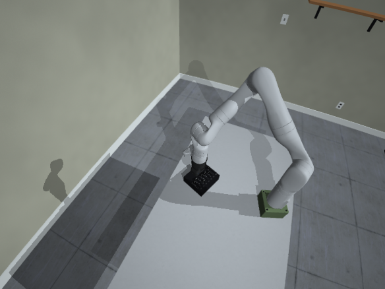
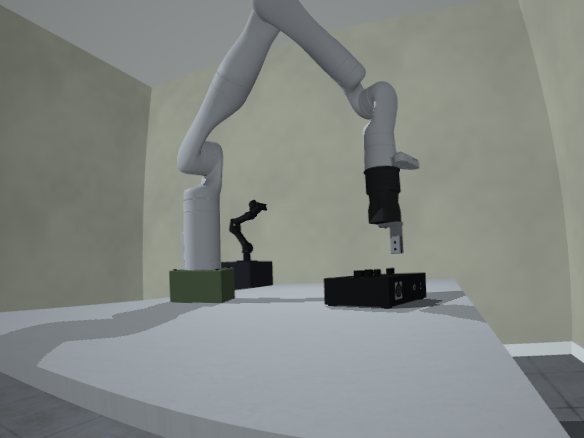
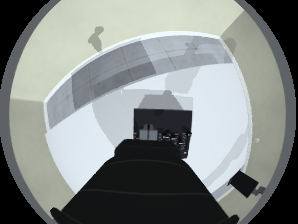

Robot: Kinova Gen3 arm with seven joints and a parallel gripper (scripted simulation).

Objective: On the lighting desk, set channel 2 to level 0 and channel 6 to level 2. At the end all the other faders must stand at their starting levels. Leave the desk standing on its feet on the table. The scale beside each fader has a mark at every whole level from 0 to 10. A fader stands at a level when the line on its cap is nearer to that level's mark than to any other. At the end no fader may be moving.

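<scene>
While the arm hangs over the desk, these are the notes, line by line.

Arm: grey seven-joint arm (image 1: 279,112) arched from its green base block (image 2: 201,286) over to the far end of the counter (image 2: 280,360).

Gripper: gripper (image 2: 396,250) points straight down, above the lighting desk (image 2: 372,291) and apart from it; a gap shows between the tips and the fader caps in the exterior view.

Fingers: pressed fully together with nothing between them; in the exterior view they read as one narrow grey tab.

Lighting desk: low black box standing flat on the counter, near its far edge, well apart from the base block. In the top view it sits turned at an angle to the counter's edges (image 1: 202,179).

Faders: caps (image 2: 372,272) stand up as small dark knobs along the top of the desk; rows of pale marks show in the top view. Levels too small to read in any view.

Wrist view: gripper body fills the lower half; lighting desk (image 3: 162,129) lies just beyond it, centred.

Background: second small black arm (image 2: 245,225) on a dark block behind the counter; wooden shelf (image 1: 346,8) on the wall.
</scene>
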